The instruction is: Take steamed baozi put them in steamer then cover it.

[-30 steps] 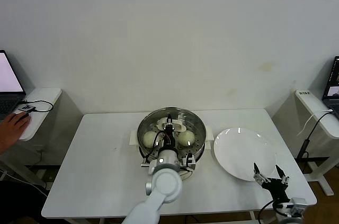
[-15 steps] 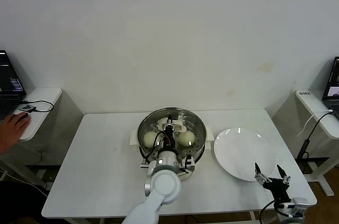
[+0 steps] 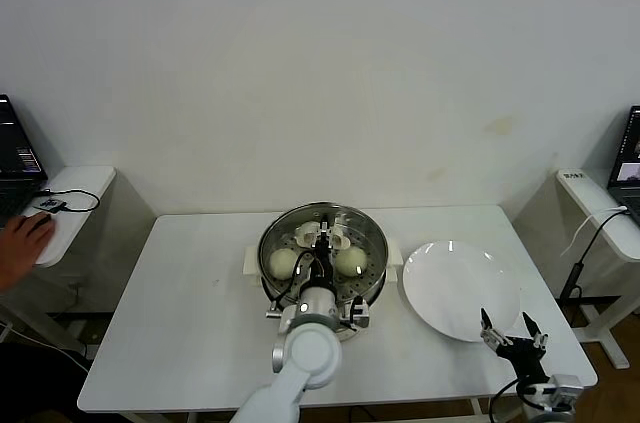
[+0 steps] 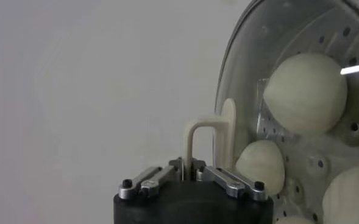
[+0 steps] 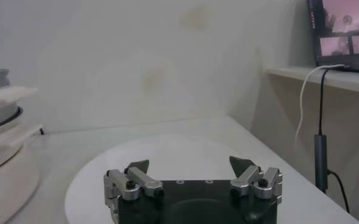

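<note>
Barely shifting, left claw (image 4: 189, 176) is opening at the cover (image 3: 322, 251) handle over the steamer (image 3: 375, 279), baozi (image 4: 305, 92) beneath — covering nearly done; right claw (image 3: 507, 331) idles released beside the plate (image 3: 460, 288).

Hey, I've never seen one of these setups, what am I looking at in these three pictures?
This is a two-armed robot at a white table. The wide picture comes from its head camera; the other two come from cameras on its wrists. Its left claw is opening at the handle of the glass cover over the steel steamer, where baozi show through the glass. Its right claw hangs open, holding nothing, near the front of the bare white plate.
</note>
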